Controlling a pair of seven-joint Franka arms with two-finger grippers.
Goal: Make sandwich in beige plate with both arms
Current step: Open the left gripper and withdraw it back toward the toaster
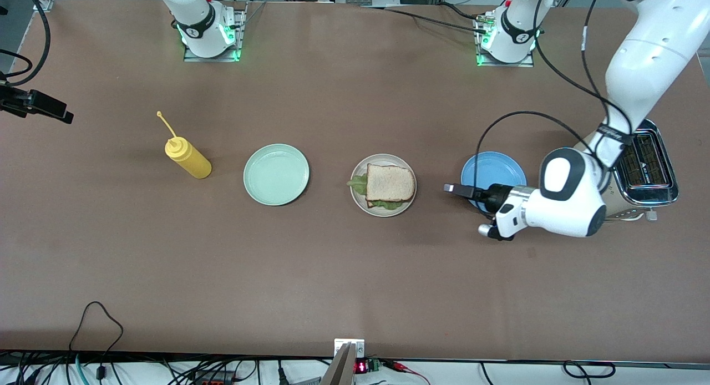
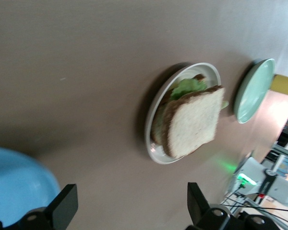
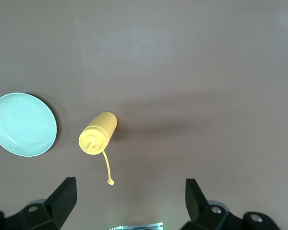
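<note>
Two glossy white jointed robot arms [image 1: 571, 199] rise from silver base plates lit green, each ringed with black bands and trailed by looping black cables; a silver wrist collar leads to blunt black wedge-shaped fingers [image 2: 65, 206].

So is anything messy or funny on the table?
Nothing is spilled or broken. The sandwich sits whole on the beige plate, though its lettuce pokes out past the bread. The yellow squeeze bottle stands with its cap off, dangling on its strap.
</note>
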